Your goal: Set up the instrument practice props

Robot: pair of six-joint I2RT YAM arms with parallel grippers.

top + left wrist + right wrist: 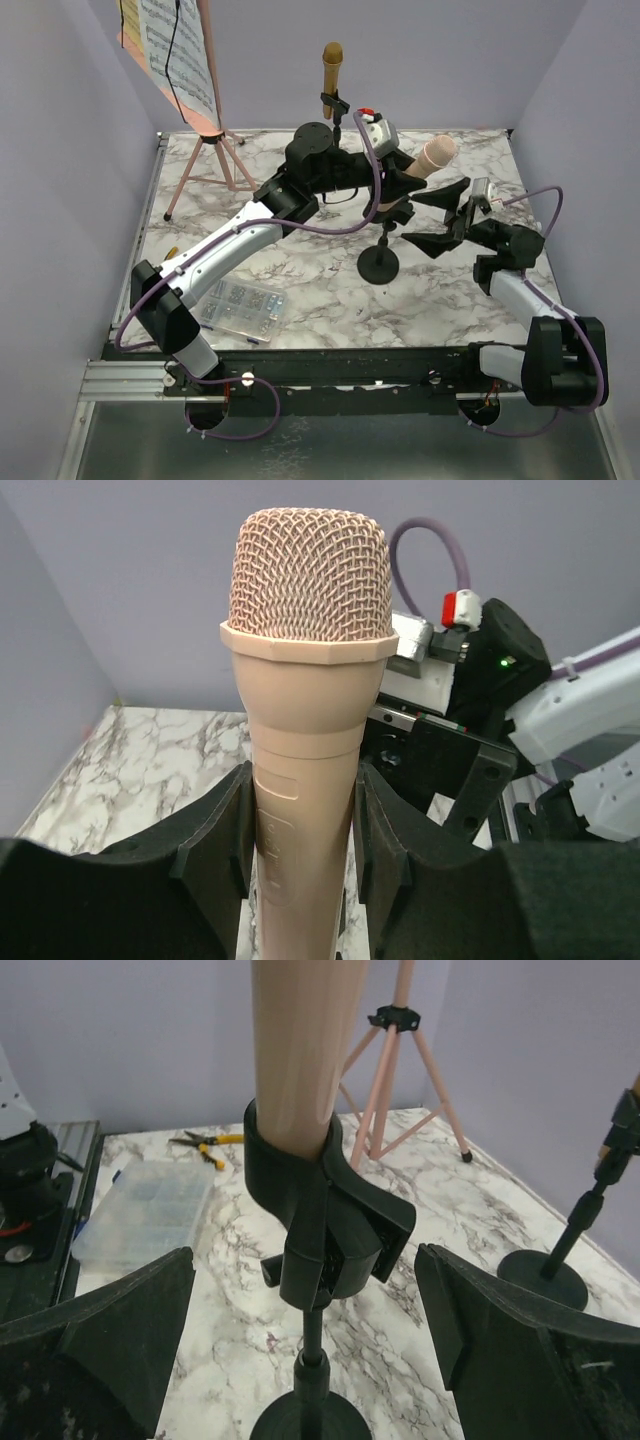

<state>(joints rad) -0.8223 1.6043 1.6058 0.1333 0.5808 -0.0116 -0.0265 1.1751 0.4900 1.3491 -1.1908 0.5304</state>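
Jaws of the left gripper (302,820) are clenched on the pink microphone (305,680), 1 finger pressed against each side of its body below the mesh head. Jaws of the right gripper (305,1260) stand released and wide, with 2 fingers (130,1330) flanking the near holder (379,265) and touching neither its stem nor its clip. The pink microphone is at the centre right of the table (330,300), tilted with its head toward the far right; its lower body sits in the clip of the near holder, whose round base rests on the marble. The gold microphone (332,65) stands upright in the far holder (560,1260) at the far centre. The music rack (210,138) stands on its tripod legs at the far left corner and carries the sheet-music pages (180,45). A clear compartment box (240,305) lies at the near left, beside the left arm. Yellow-handled pliers (205,1145) lie on the marble just beside that box.
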